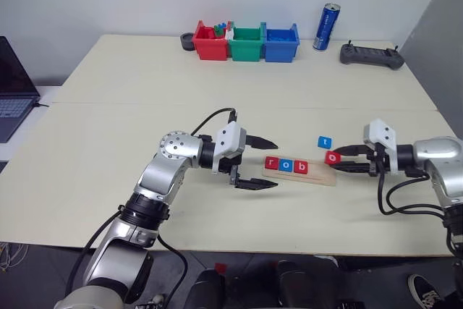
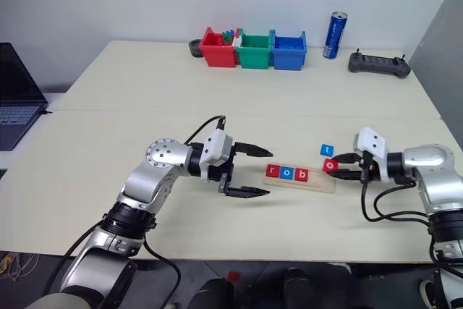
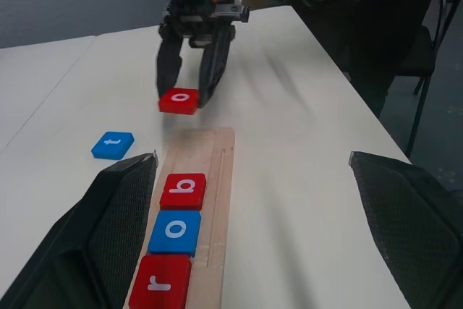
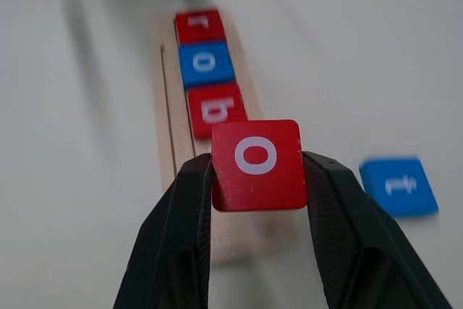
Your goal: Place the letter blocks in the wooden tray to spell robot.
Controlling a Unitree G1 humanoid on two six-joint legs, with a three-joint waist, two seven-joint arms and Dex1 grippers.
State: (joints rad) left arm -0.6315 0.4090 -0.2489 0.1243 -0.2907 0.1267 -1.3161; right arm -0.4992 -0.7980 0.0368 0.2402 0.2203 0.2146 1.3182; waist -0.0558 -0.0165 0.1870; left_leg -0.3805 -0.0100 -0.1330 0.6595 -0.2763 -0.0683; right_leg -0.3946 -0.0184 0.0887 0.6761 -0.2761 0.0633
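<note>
Table: r-o-b in wooden tray, right gripper grips red o tile.

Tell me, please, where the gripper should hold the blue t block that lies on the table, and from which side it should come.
Grip the blue t block by two opposite side edges, coming from above. It lies flat on the table, so only its thin edges offer a hold. It sits apart from the wooden tray, which probably leaves room for both fingers.
</note>
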